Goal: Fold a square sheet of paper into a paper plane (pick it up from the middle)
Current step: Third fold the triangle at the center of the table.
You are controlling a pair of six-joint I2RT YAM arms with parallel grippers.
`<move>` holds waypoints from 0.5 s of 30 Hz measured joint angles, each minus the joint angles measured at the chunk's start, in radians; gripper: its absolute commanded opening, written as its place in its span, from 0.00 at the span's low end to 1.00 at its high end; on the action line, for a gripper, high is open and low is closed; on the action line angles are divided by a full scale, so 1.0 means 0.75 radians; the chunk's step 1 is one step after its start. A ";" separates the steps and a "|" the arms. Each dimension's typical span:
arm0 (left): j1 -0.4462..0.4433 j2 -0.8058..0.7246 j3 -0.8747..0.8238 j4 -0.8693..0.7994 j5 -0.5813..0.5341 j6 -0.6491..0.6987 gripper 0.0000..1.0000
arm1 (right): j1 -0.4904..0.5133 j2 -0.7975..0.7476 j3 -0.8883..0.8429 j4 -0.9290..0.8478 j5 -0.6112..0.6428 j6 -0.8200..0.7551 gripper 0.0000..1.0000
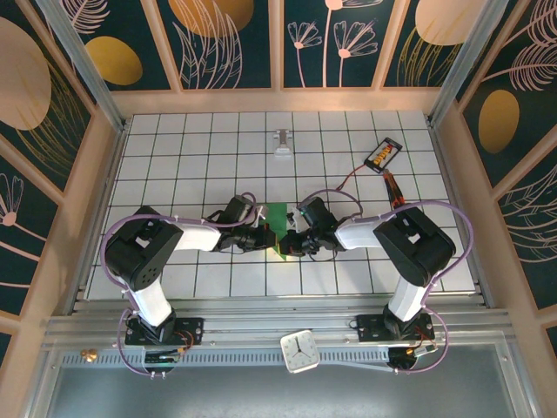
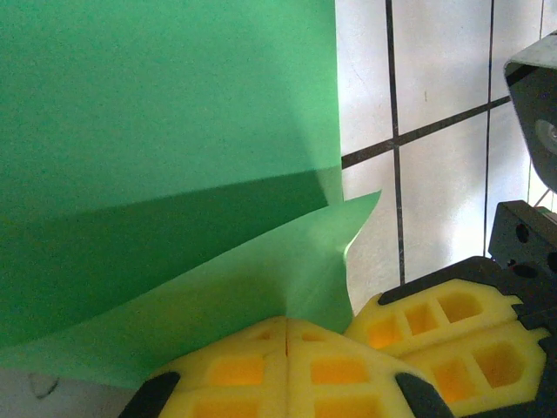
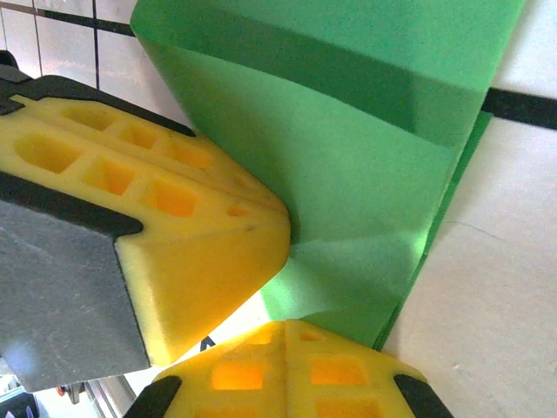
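On the bench, left jaws and right jaws each clamp tight on the creased green paper from opposite sides, their tips just beside each other.

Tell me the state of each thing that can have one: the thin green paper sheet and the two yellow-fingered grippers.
thin green paper sheet: partly folded, creased, pinched by both grippers.
left gripper: shut on the sheet.
right gripper: shut on the sheet.
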 measured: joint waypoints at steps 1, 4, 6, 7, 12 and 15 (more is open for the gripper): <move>0.004 0.000 0.000 -0.002 0.003 0.003 0.07 | 0.000 0.000 0.000 0.001 0.000 0.000 0.00; 0.017 -0.001 0.000 -0.003 0.014 0.005 0.10 | 0.000 0.000 0.000 0.000 0.001 0.000 0.00; 0.026 0.000 0.000 -0.003 0.020 0.008 0.10 | 0.000 0.000 0.000 0.000 0.001 0.000 0.00; 0.030 0.000 0.000 -0.002 0.024 0.009 0.10 | 0.000 0.000 0.000 0.000 0.001 0.000 0.00; 0.056 0.000 0.000 -0.003 0.041 0.014 0.11 | 0.002 -0.006 -0.006 0.001 0.010 0.000 0.00; 0.087 0.000 0.000 -0.003 0.046 0.020 0.11 | 0.003 -0.008 -0.007 0.001 0.014 -0.001 0.00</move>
